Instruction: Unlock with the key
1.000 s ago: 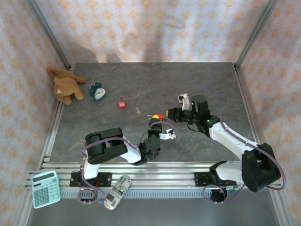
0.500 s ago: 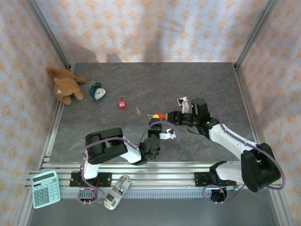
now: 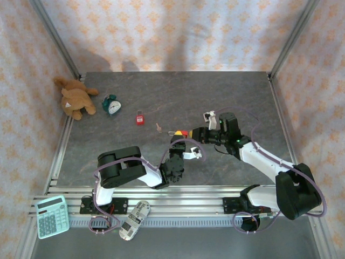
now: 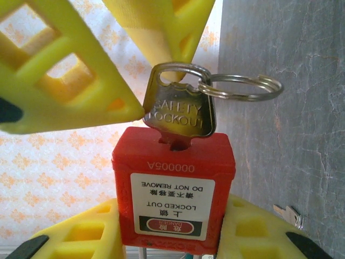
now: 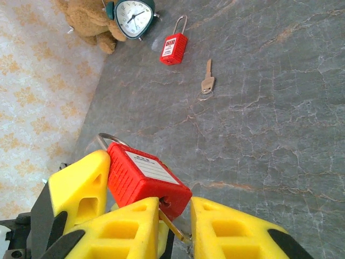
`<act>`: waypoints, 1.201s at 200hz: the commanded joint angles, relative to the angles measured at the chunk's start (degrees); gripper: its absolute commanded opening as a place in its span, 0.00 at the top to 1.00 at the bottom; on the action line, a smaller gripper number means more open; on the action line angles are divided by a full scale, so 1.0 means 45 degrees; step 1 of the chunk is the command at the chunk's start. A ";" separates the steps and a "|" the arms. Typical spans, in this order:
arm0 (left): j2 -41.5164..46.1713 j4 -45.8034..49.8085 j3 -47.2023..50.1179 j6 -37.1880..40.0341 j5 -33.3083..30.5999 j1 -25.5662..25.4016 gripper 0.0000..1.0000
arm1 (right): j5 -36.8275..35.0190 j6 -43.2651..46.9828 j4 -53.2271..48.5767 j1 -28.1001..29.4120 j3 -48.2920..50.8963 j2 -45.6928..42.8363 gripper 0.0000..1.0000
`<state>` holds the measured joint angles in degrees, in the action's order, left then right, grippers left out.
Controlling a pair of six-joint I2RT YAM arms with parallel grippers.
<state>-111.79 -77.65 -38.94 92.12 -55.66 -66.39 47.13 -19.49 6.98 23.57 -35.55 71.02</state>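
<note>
Left fingers clamped on padlock | right fingers around key, grip unclear | spare padlock, loose key beyond

Two arms wearing white shells over black joints
The left arm and the right arm are showing smooth white covers between bulky black joint housings, with thin purple cables looping loosely alongside each one. The left fingers and the right fingers are showing up bright yellow, moulded as chunky wedges with open lattice windows and black patches at their edges.
</note>
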 commanded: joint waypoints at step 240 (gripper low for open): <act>-0.0382 -0.0695 -0.0570 -0.1445 -0.0756 -0.0052 0.82 | -0.0502 -0.3789 0.0330 -0.0631 -0.0609 0.0164 0.38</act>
<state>-112.09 -77.87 -39.44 89.03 -57.54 -66.39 43.72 -29.54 8.60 22.55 -35.77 71.22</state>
